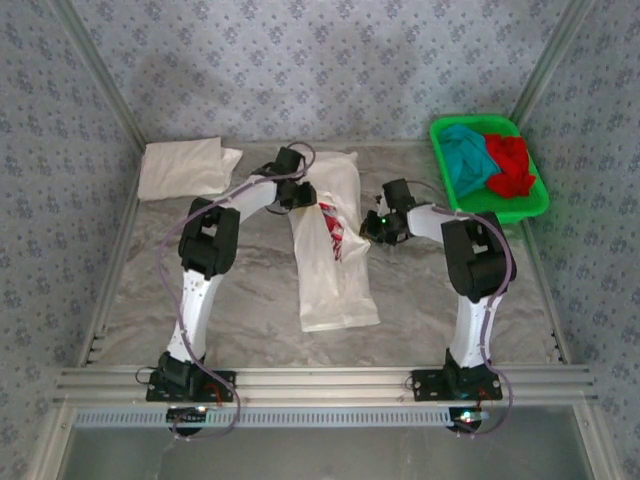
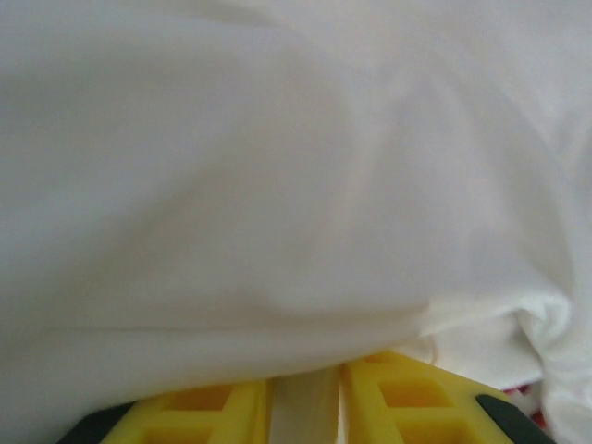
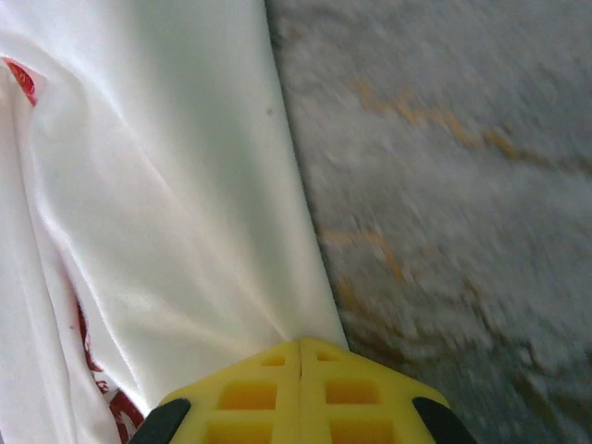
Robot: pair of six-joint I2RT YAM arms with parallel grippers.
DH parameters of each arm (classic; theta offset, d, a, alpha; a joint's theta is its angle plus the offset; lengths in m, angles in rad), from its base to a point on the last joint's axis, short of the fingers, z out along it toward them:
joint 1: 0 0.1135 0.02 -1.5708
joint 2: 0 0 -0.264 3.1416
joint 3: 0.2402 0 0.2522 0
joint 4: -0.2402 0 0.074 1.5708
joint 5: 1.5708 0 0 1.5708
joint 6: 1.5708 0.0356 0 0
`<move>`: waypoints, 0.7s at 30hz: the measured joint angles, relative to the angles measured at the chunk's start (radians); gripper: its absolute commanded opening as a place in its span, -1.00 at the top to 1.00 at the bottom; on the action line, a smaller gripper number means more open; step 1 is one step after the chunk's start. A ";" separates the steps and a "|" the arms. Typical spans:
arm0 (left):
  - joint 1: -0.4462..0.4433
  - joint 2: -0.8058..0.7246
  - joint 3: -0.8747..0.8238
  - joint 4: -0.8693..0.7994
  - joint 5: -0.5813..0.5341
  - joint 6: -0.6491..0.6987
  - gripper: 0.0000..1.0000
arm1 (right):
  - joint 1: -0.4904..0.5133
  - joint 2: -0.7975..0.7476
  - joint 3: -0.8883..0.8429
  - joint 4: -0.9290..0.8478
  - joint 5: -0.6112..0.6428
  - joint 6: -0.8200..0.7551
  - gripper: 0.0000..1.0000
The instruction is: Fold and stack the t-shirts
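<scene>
Top external view: a long white cloth t-shirt with red print (image 1: 335,285) lay lengthwise on the grey table (image 1: 240,290). The right gripper (image 3: 301,356) was pinched closed on its right edge. The left gripper (image 2: 305,393) clamped a fold near its far end. Farther back, a folded white t-shirt (image 1: 185,168) lay at the left. At the right, a green plastic basket (image 1: 525,208) held a teal t-shirt (image 1: 465,160) and a red t-shirt (image 1: 512,165).

white t-shirt (image 2: 277,185): soft, smooth folds spread from 9 through 12 to 3 o'clock, with a bunched lump at 4. yellow jaws of the left gripper (image 2: 305,407) at 6 o'clock, nearly together, a strip of the cloth pinched between them. speck of red print (image 2: 521,392) at 5.
</scene>
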 measured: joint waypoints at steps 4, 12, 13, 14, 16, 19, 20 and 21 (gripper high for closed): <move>0.008 0.005 0.020 -0.033 -0.003 0.046 0.44 | 0.011 -0.026 -0.030 0.010 0.022 0.048 0.80; 0.027 -0.251 -0.304 -0.016 -0.014 0.066 0.32 | -0.005 -0.026 0.119 -0.135 0.092 0.025 0.42; 0.028 -0.304 -0.359 -0.002 -0.016 0.063 0.26 | -0.009 -0.030 0.136 -0.144 0.096 0.014 0.40; 0.029 -0.366 -0.423 0.015 -0.019 0.056 0.22 | -0.013 -0.042 0.146 -0.151 0.096 0.003 0.37; 0.028 -0.493 -0.550 0.042 -0.024 0.045 0.07 | -0.019 -0.088 0.131 -0.155 0.084 -0.014 0.28; 0.027 -0.671 -0.704 0.055 -0.036 0.032 -0.05 | -0.011 -0.224 0.018 -0.151 0.051 -0.036 0.09; 0.027 -0.723 -0.746 0.056 -0.036 0.026 -0.10 | -0.004 -0.288 -0.041 -0.152 0.034 -0.042 0.06; 0.027 -0.780 -0.794 0.059 -0.032 0.015 -0.11 | 0.004 -0.354 -0.103 -0.158 0.013 -0.043 0.05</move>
